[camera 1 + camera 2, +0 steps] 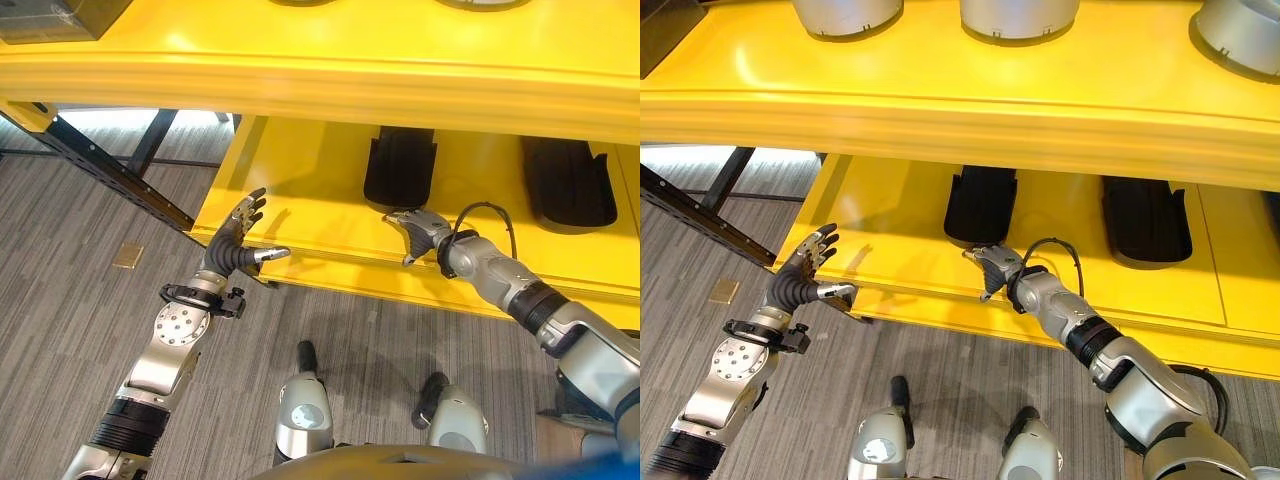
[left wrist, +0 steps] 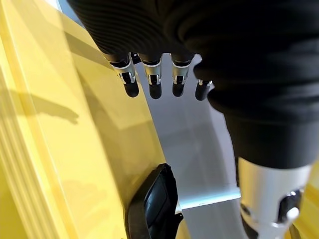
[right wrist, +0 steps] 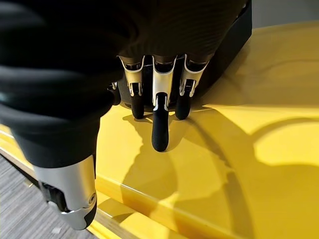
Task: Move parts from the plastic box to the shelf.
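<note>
Just beyond the right hand [image 1: 995, 268] runs the yellow shelf [image 1: 890, 200], two black parts lying on its lower level. The nearer part [image 1: 980, 205] sits just past the hand's loosely spread, empty fingers [image 3: 159, 124]; the other part [image 1: 1145, 220] lies well off to its right. Off the shelf's corner, the left hand [image 1: 238, 232] hangs wide open, empty. The parts look stiff, smooth, moderately light; grasping across the narrow sides seems best.

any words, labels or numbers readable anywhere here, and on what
None can be read.
Yellow shelf: plain, no print.
Black parts on the lower shelf: no marking shows.
Grey parts on the upper shelf: no label shows.
Small tan plate on the floor: too small to tell.
</note>
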Robot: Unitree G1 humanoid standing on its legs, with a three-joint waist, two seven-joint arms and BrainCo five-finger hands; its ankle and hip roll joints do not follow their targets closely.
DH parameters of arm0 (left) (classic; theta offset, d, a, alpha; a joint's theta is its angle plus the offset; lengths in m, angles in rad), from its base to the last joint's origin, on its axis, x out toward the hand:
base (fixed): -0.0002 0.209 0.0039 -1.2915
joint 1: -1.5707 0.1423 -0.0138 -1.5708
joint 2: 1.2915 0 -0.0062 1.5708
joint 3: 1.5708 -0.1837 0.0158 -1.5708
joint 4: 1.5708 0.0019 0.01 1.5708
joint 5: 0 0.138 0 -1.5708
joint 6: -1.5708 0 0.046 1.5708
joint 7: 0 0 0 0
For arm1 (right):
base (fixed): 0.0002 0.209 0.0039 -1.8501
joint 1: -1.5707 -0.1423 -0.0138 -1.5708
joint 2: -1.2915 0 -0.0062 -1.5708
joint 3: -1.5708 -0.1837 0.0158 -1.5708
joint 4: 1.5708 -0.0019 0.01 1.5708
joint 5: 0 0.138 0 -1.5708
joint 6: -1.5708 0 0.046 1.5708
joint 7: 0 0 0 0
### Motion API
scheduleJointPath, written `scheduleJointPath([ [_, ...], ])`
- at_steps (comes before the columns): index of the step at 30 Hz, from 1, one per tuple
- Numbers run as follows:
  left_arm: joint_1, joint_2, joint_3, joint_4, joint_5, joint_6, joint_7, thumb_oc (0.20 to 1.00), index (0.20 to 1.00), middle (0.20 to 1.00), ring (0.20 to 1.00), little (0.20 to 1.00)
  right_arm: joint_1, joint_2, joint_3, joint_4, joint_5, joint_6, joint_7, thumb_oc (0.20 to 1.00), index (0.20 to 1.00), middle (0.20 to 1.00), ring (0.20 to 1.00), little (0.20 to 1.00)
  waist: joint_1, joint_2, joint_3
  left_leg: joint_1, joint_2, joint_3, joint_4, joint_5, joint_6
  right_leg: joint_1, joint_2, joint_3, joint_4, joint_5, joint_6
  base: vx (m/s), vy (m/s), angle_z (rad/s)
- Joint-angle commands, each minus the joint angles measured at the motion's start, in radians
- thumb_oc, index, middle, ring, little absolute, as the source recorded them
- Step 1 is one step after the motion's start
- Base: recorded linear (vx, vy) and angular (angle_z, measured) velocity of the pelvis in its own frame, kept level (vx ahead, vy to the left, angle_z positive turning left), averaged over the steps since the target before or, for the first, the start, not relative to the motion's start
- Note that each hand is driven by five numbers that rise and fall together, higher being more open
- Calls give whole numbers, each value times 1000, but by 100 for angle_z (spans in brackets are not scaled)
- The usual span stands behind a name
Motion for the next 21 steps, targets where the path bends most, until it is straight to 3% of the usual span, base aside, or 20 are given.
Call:
scheduleJointPath([
  [1, -82, 16, 3, -57, -13, -29, -5, 1000, 1000, 1000, 1000, 1000, -16, 66, 29, 127, -12, 83, 20, 1000, 1000, 1000, 1000, 1000, 36, -31, 64, 0, -23, 19, 62, -110, 9, 62, 51, -75, -28, -61, 8, 0, 0, 0],
  [4, -86, 15, -1, -57, -17, -28, -8, 1000, 1000, 1000, 1000, 1000, -10, 70, 25, 158, -14, 147, 12, 1000, 1000, 1000, 1000, 1000, 36, -31, 64, -1, -24, 18, 60, -108, 9, 60, 51, -76, -28, -60, 9, 0, 0, 0],
  [5, -87, 14, -1, -57, -18, -28, -13, 1000, 1000, 1000, 1000, 1000, -8, 72, 17, 180, -7, 204, 26, 1000, 1000, 1000, 1000, 1000, 35, -32, 64, 1, -24, 20, 57, -107, 9, 62, 51, -75, -32, -58, 10, 0, 0, 0],
  [8, -86, 15, 2, -64, -26, -22, -10, 1000, 1000, 1000, 1000, 1000, 3, 69, 10, 193, 31, 224, 29, 1000, 1000, 1000, 1000, 1000, 32, -32, 65, 2, -23, 22, 55, -107, 9, 62, 51, -74, -33, -57, 11, 0, 0, 0],
  [15, -76, 15, 18, -77, -27, -11, 5, 1000, 1000, 1000, 1000, 1000, 49, 64, 17, 121, -1, 291, 157, 1000, 1000, 1000, 1000, 1000, 10, -40, 73, 8, -18, 39, 46, -102, 6, 62, 56, -66, -46, -51, 12, 0, 0, 0],
  [21, -53, 10, 37, -93, -22, -12, 31, 1000, 1000, 1000, 1000, 1000, 114, 46, -1, -32, 24, 340, 132, 1000, 1000, 1000, 1000, 1000, -14, -50, 75, 7, -11, 54, 40, -99, 5, 56, 65, -52, -61, -47, 14, -10, 4, -1],
])
